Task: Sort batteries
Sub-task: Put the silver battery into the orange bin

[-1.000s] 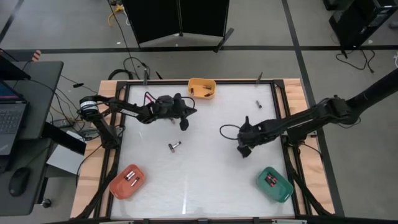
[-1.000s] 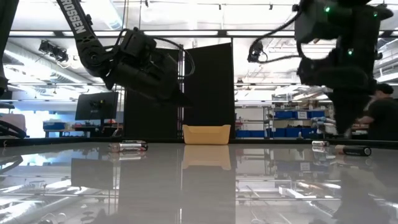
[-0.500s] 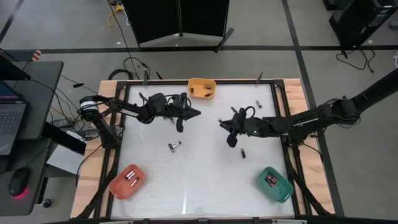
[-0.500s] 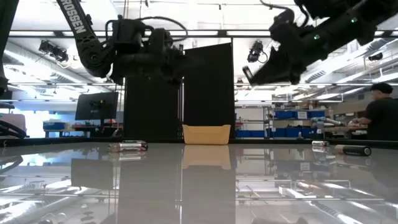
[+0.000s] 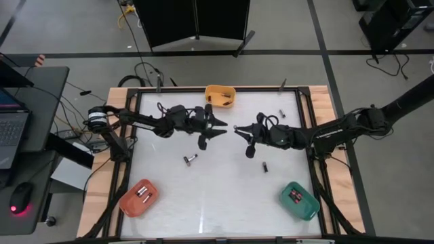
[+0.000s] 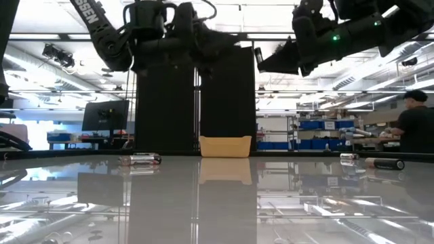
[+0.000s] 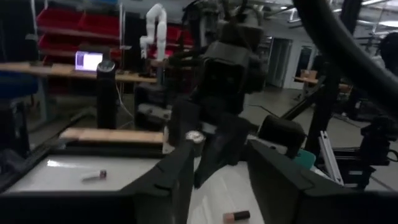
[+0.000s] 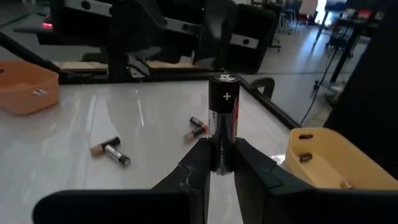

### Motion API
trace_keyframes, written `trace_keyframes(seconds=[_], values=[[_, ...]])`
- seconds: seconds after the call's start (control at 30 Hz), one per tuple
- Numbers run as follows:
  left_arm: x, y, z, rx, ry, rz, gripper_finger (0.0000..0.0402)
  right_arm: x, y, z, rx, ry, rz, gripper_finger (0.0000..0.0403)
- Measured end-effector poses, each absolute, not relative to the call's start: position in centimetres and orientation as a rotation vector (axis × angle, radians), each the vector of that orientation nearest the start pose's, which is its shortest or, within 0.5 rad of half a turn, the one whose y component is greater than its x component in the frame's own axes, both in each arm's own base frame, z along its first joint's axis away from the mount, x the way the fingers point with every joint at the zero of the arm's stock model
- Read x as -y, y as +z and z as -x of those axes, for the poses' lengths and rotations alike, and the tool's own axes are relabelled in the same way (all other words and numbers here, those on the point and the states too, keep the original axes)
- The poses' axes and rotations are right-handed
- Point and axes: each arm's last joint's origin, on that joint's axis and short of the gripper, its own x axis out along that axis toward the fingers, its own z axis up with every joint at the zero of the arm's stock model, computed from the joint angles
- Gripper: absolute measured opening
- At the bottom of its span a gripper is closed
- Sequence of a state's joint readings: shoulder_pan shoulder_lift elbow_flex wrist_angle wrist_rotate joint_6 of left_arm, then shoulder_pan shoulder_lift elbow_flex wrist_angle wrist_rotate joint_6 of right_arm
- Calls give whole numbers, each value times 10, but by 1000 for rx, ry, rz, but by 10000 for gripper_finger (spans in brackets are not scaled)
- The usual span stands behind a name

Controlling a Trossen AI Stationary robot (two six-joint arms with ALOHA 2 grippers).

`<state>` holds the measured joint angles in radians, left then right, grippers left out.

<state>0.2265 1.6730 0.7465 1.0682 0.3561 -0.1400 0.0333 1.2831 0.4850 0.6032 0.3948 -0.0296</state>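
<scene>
The right tool (image 8: 219, 167) clamps a black battery (image 8: 222, 118) upright, plus end outward, above mid-bench (image 5: 224, 196). The left tool (image 5: 218, 125), fingers spread and empty, faces it tip to tip, just apart. The yellow bin (image 5: 220, 96) sits nearby behind.

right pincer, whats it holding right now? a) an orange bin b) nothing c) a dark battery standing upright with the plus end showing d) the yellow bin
c: in the right wrist view the right pincer is clamped on a dark battery, which stands upright with its plus mark visible near the top.
</scene>
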Motion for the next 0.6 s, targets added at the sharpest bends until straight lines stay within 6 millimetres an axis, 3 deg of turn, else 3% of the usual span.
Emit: trace_keyframes(seconds=[0.17, 0.6], values=[[-55, 227, -336, 155, -166, 34, 171, 0, 208, -253, -169, -336, 97, 58], [-59, 222, -360, 105, -143, 26, 173, -2, 212, -254, -127, -277, 94, 58]])
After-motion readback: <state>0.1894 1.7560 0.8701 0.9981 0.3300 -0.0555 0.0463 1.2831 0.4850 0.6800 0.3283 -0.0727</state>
